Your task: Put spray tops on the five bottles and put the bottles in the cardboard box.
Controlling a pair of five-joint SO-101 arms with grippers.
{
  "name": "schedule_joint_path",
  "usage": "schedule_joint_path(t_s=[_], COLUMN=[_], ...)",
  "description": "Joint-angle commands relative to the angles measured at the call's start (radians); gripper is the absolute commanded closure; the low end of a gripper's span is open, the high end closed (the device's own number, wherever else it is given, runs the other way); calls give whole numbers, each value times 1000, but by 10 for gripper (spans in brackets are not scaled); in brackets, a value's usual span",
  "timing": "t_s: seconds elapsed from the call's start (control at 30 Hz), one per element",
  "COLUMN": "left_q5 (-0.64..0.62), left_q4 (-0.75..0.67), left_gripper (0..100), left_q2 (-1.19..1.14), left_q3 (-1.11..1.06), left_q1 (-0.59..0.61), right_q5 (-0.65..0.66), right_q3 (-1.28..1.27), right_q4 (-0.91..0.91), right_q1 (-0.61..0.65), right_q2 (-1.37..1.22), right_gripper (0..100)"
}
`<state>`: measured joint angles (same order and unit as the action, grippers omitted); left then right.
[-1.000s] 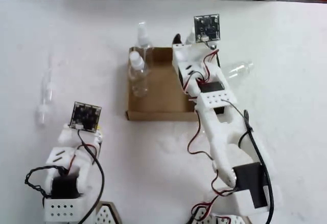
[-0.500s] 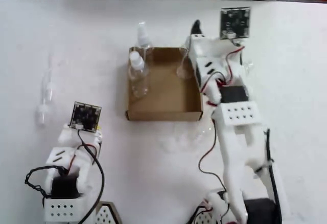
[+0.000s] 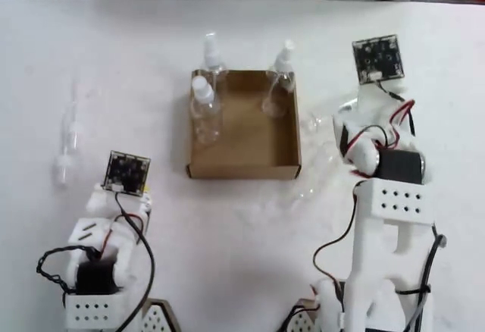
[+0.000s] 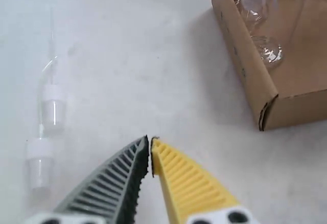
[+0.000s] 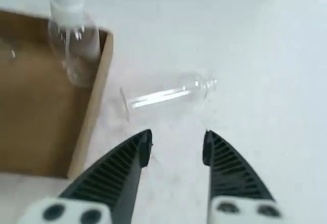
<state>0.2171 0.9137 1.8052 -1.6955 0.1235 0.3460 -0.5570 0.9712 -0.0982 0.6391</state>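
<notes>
The cardboard box (image 3: 244, 167) sits mid-table. Three clear bottles with white spray tops stand in it: two at its left side (image 3: 205, 109) (image 3: 213, 60), one in the far right corner (image 3: 279, 82) (image 5: 74, 39). A capless clear bottle (image 5: 168, 95) (image 3: 322, 120) lies on the table just right of the box. My right gripper (image 5: 176, 144) is open just short of it, nothing between its fingers. Two spray tops (image 4: 52, 106) (image 4: 39, 160) (image 3: 67, 144) lie at the far left. My left gripper (image 4: 150, 143) is shut and empty, low over the table near them.
The box wall (image 5: 94, 93) stands close beside the lying bottle. A faint clear shape (image 3: 307, 189), possibly another bottle, lies near the box's front right corner. The left arm (image 3: 98, 249) rests at the front left. Open table lies to the right.
My right arm has swung from over the box to the right of it. A capped bottle now stands uncovered in the box's far right corner. The left arm has not moved.
</notes>
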Motion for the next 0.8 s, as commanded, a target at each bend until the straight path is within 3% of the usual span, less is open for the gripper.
schedule_joint_path(t_s=[0.0,0.17,0.4,0.77], left_q5=[12,12,12,12], left_q4=[2,5,6,6], left_gripper=[976,976,976,976], left_q2=[2,2,2,2], left_q3=[2,2,2,2], left_q1=[-7,-5,-5,-5], right_q5=[216,235,233,135], right_q3=[29,-169,-367,-135], right_q4=[93,-56,-392,-472], right_q1=[-48,-44,-19,21], right_q2=[31,31,16,-392], right_gripper=[895,986,972,972])
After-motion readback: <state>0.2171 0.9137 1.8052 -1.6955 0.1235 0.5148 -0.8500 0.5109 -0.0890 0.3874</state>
